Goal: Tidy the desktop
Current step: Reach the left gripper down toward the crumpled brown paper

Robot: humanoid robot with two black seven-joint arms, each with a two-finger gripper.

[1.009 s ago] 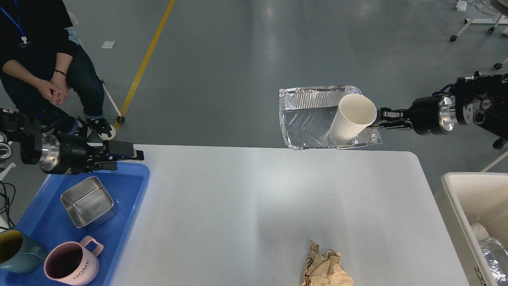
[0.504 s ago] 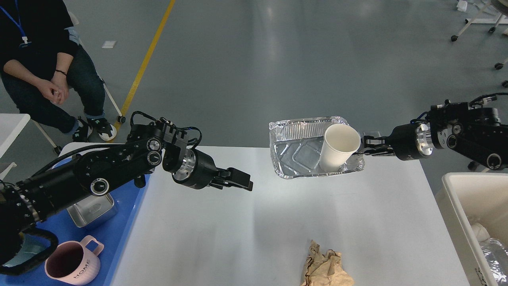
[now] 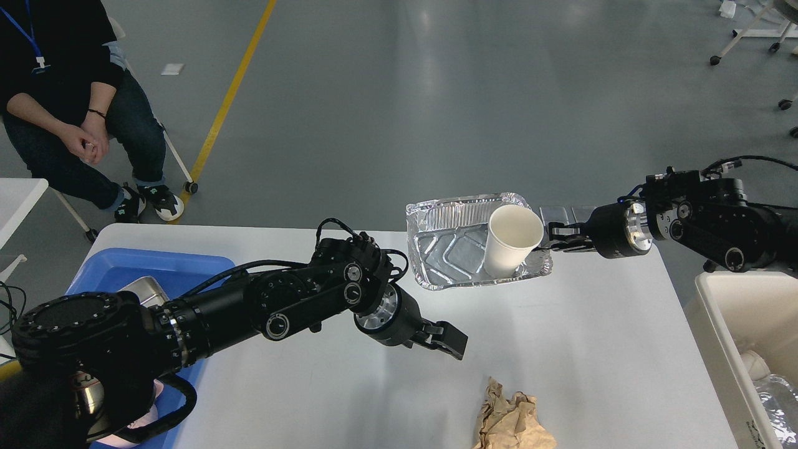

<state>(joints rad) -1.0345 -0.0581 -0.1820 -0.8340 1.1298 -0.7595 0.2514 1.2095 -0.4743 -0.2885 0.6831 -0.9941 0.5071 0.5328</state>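
Desktop (image 3: 349,399): a wide white tabletop with rounded corners is seen from above, filling the lower part of the view, with grey floor beyond its far edge.
Left gripper (image 3: 450,340): it is held above the middle of the desktop, pointing right and slightly toward the viewer. Its dark fingers are seen edge-on with nothing between them; whether they meet cannot be told.
Right gripper (image 3: 550,237): it is reached in from the right and is clamped on the right rim of a foil tray.
Foil tray (image 3: 452,246): a shiny crinkled tray is held near the far edge of the desktop, tilted so its inside faces the viewer.
Paper cup (image 3: 510,239): a white cup is standing inside the foil tray at its right end, leaning, with its open mouth upward.
Crumpled paper (image 3: 511,419): a brown wad is lying on the desktop at the near edge, below and to the right of the left gripper, apart from it.
Blue tray (image 3: 134,268): it is set on the left end of the desktop, mostly hidden by the left arm.
White bin (image 3: 723,324): it is placed beside the right end of the desktop.
Person (image 3: 56,93): seated at far left on the floor side, hands together.
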